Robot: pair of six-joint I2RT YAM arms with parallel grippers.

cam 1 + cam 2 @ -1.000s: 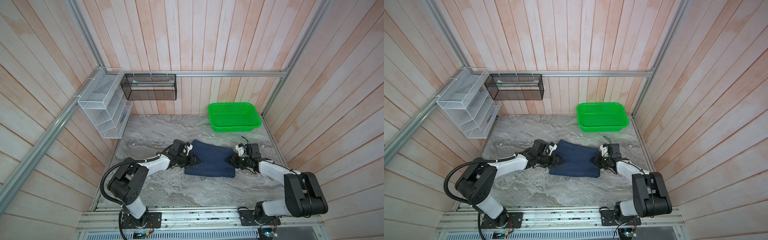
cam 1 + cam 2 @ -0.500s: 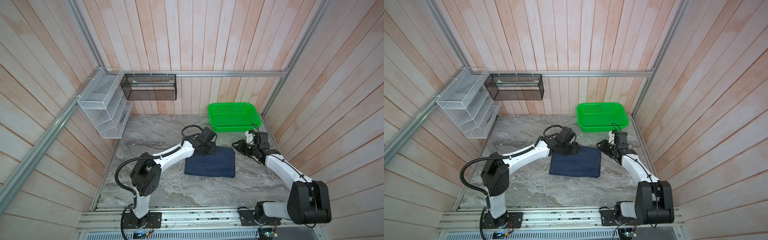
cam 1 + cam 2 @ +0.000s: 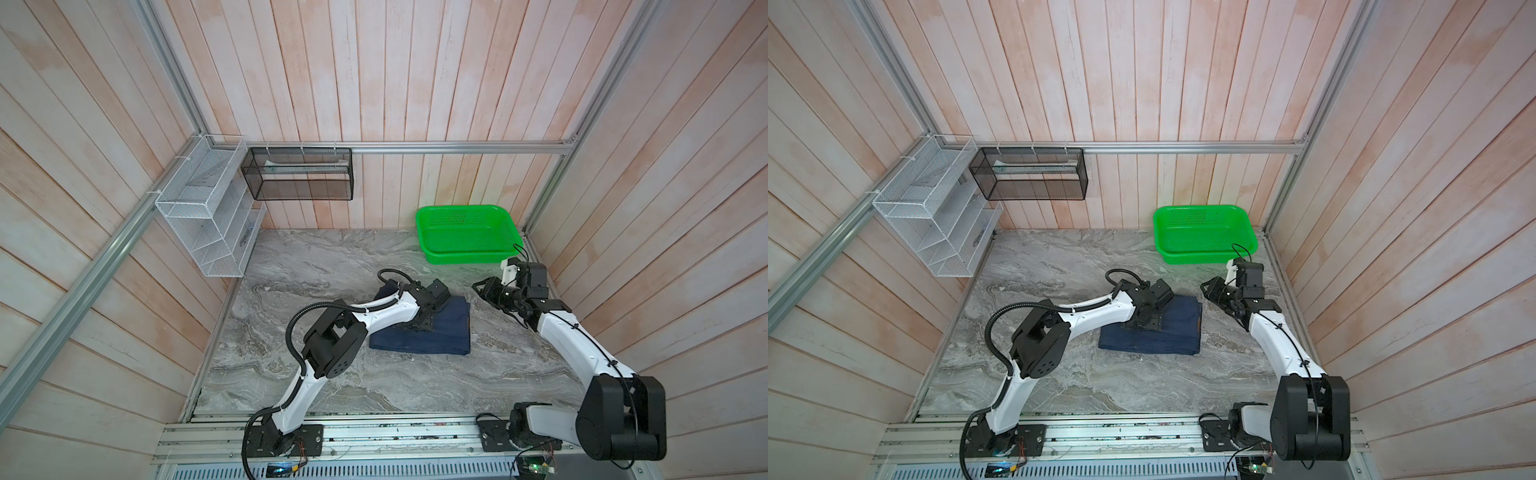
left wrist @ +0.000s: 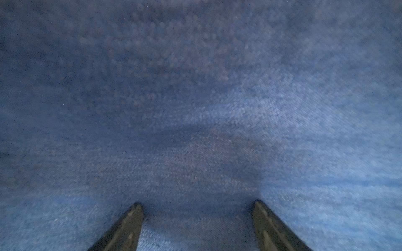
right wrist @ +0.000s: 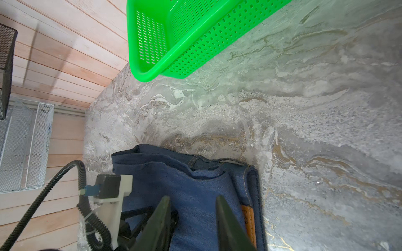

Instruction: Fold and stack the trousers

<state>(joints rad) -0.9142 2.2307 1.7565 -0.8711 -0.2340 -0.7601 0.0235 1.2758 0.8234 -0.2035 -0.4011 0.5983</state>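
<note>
The trousers (image 3: 449, 336) (image 3: 1171, 336) lie folded into a dark blue rectangle in the middle of the marble table. My left gripper (image 3: 422, 324) (image 3: 1144, 322) points down onto their top layer, open; in the left wrist view denim (image 4: 195, 87) fills the picture and my left gripper (image 4: 198, 204) has both tips against it. My right gripper (image 3: 478, 286) (image 3: 1204, 286) hangs off the trousers' right edge, raised, open and empty. In the right wrist view my right gripper (image 5: 193, 196) hovers over the trousers (image 5: 185, 184), whose brown patch (image 5: 248, 221) shows.
A green perforated basket (image 3: 465, 257) (image 3: 1204, 259) (image 5: 152, 71) stands at the back right, close behind my right wrist. A white wire rack (image 3: 208, 220) hangs on the left wall and a black mesh basket (image 3: 299, 174) on the back wall.
Both grippers left the trousers' side edges. The left went over the far edge, then down onto the top layer, opening wider. The right rose back toward the green basket and opened a little.
</note>
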